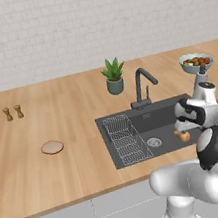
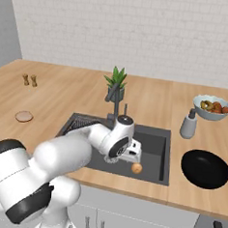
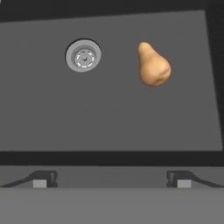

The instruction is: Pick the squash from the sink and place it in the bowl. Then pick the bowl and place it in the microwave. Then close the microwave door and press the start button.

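Note:
The small orange-tan squash (image 3: 153, 65) lies on the floor of the dark grey sink (image 3: 109, 122), to the right of the round drain (image 3: 83, 56). From the base views the squash (image 1: 183, 136) (image 2: 137, 168) rests near the basin's front right part. My gripper (image 3: 110, 180) (image 2: 131, 158) (image 1: 181, 127) hangs open above the sink floor, well above the squash and apart from it, nothing between its fingertips (image 3: 41, 179). The glossy black bowl (image 2: 205, 169) stands on the counter to the right of the sink. The microwave and its door are out of view.
A wire rack (image 1: 126, 138) fills the sink's left side, and a black faucet (image 1: 143, 87) rises behind the basin. A potted plant (image 1: 114, 77), a soap dispenser (image 2: 188, 124) and a pale fruit dish (image 2: 212, 107) stand on the wooden counter (image 1: 57, 120).

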